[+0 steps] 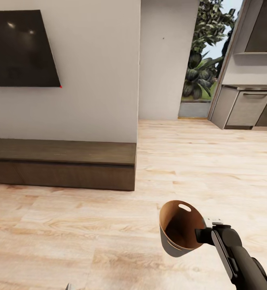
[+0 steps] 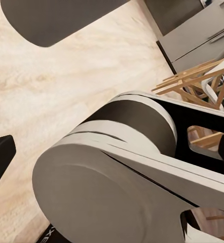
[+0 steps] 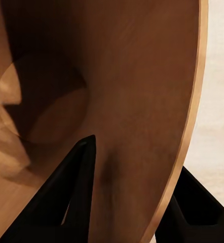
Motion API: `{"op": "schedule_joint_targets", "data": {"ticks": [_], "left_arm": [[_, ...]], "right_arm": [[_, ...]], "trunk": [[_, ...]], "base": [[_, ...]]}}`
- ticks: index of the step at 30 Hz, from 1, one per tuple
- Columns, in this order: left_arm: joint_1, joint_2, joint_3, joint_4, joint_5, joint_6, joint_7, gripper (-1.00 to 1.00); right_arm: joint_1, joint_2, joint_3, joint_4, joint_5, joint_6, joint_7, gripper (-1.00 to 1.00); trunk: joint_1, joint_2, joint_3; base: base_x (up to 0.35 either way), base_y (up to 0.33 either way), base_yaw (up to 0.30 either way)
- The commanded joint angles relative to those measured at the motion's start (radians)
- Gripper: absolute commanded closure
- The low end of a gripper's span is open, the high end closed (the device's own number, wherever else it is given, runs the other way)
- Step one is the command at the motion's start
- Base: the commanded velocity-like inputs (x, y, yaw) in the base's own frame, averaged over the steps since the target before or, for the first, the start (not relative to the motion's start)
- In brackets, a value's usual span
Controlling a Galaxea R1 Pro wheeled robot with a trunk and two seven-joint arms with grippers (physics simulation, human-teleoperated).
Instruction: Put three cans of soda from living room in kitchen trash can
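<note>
the right gripper (image 1: 201, 235) is clamped on the wall of the tash can (image 1: 177, 231), one finger (image 3: 66, 197) inside against the glossy brown lining and the other outside the rim, so the bin hangs off the fingertips above the plank floor (image 1: 89, 241). the bin is tipped slightly: its long axis runs nearly upright, mouth turned toward the camera and up, grey base pointing down, the small slot (image 1: 185, 207) at the far upper rim. no soda cans can be seen inside it. from the bin, the kitchen cabinets (image 1: 246, 106) lie ahead and to the right, well apart; the low wooden tv bench (image 1: 61, 163) lies ahead and left. the right arm (image 1: 238, 257) reaches forward low, forearm angled up toward the bin. the left wrist view shows robot body parts close up; whether the left gripper is open or closed i cannot tell.
</note>
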Motion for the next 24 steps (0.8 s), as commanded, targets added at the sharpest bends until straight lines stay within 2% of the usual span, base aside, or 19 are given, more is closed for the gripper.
{"op": "schedule_joint_targets", "data": {"ticks": [1, 7, 24], "left_arm": [[0.000, 0.000, 0.000, 0.000, 0.000, 0.000, 0.000, -1.00], [0.000, 0.000, 0.000, 0.000, 0.000, 0.000, -0.001, -1.00], [0.000, 0.000, 0.000, 0.000, 0.000, 0.000, -0.002, -1.00]], "right_arm": [[0.000, 0.000, 0.000, 0.000, -0.012, 0.000, 0.000, 1.00], [0.000, 0.000, 0.001, 0.006, -0.012, 0.000, 0.000, 1.00], [0.000, 0.000, 0.002, 0.014, -0.012, 0.000, 0.000, 1.00]], "trunk": [[0.000, 0.000, 0.000], [0.000, 0.000, 0.000], [0.000, 0.000, 0.000]], "base": [[0.000, 0.024, 0.066], [0.000, 0.200, 0.211], [0.000, 0.310, 0.284]]}}
